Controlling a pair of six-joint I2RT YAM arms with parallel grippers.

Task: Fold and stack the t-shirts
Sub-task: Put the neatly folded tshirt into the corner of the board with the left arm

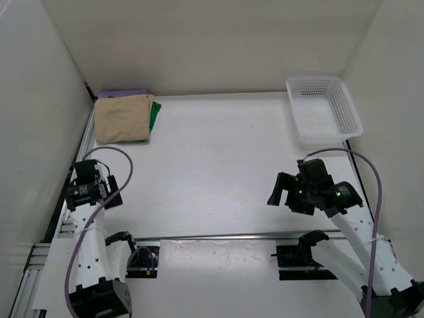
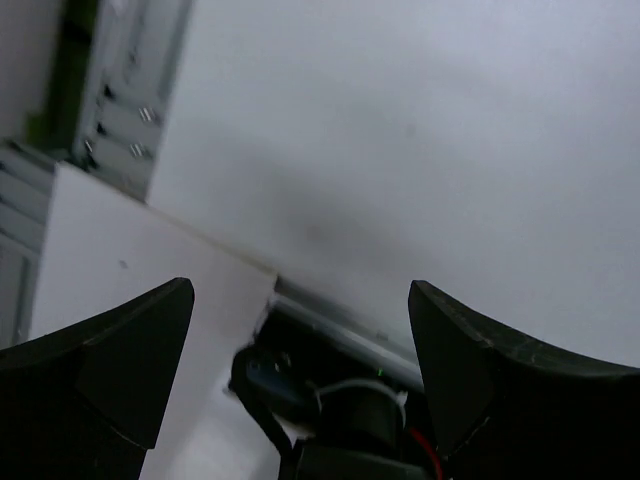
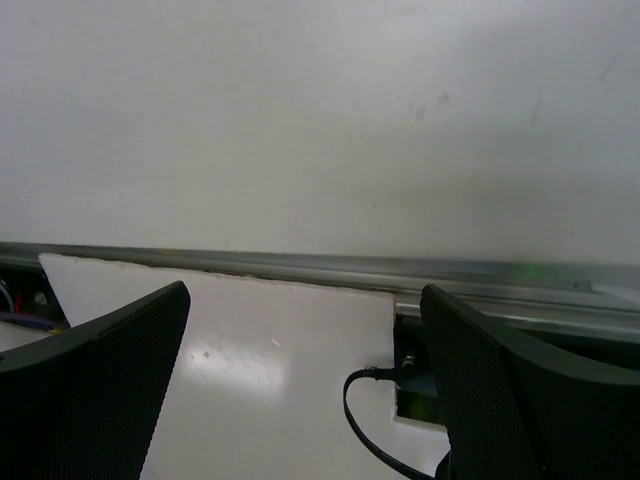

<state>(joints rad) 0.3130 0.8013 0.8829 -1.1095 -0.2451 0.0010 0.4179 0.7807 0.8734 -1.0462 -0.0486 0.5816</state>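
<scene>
The t-shirts lie folded in one stack at the far left corner of the table. The tan t-shirt (image 1: pixel 122 118) is on top, the green t-shirt (image 1: pixel 155 116) shows as an edge on its right, and the purple t-shirt (image 1: pixel 123 93) peeks out behind. My left gripper (image 1: pixel 99 189) hangs near the left edge, well in front of the stack, open and empty (image 2: pixel 300 292). My right gripper (image 1: pixel 285 193) hovers at the near right, far from the stack, also open with nothing between its fingers (image 3: pixel 305 292).
A white mesh basket (image 1: pixel 324 109) stands at the far right corner. A metal rail (image 1: pixel 232 236) runs across the near edge of the table, with the arm mounts in front of it. A black cable (image 3: pixel 362 425) loops by the right mount. White walls enclose the table.
</scene>
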